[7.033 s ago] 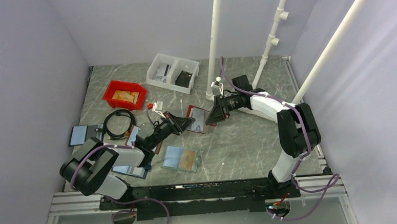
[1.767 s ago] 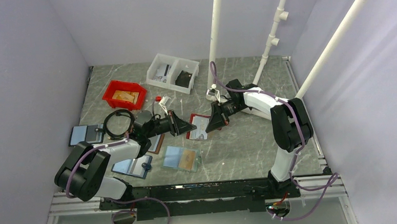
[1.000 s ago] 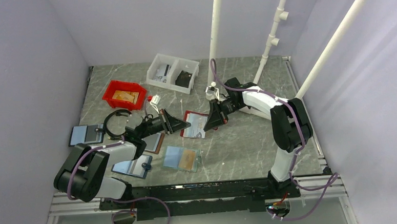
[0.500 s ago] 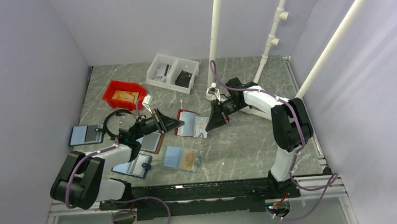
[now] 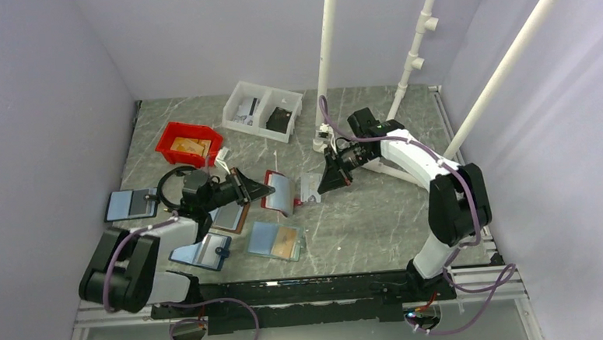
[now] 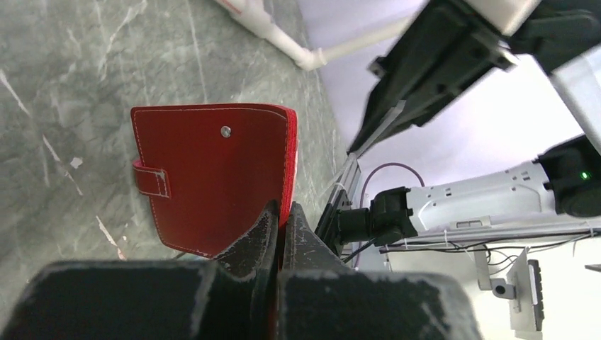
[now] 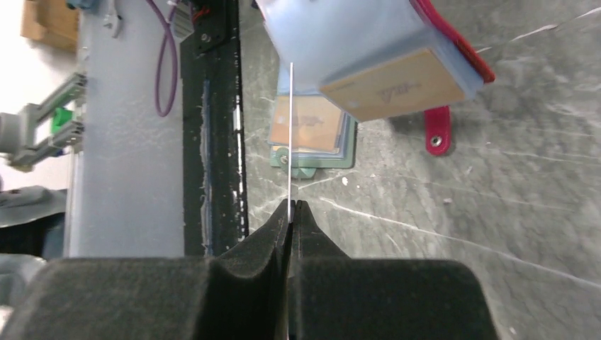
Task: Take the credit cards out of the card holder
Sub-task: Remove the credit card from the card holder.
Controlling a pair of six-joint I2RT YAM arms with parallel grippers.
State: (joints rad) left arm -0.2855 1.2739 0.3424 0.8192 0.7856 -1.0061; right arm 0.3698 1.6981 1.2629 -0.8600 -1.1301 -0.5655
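Grey marble desk (image 5: 379, 220) | left fingers (image 6: 271, 221) clenched on red card holder (image 6: 212, 177), now drawn off toward 9 o'clock | right fingers (image 7: 282, 223) pinching one credit card (image 5: 309, 187), just pulled free (gap visible) | tan-orange card (image 7: 397, 83) remains pocketed, judged next.

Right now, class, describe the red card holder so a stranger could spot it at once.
Start at the leftmost white pole; near-left of its foot, the jaws of the left arm pinch the card holder. Unlike the holders lying flat nearby, it is red outside, with a strap tab.
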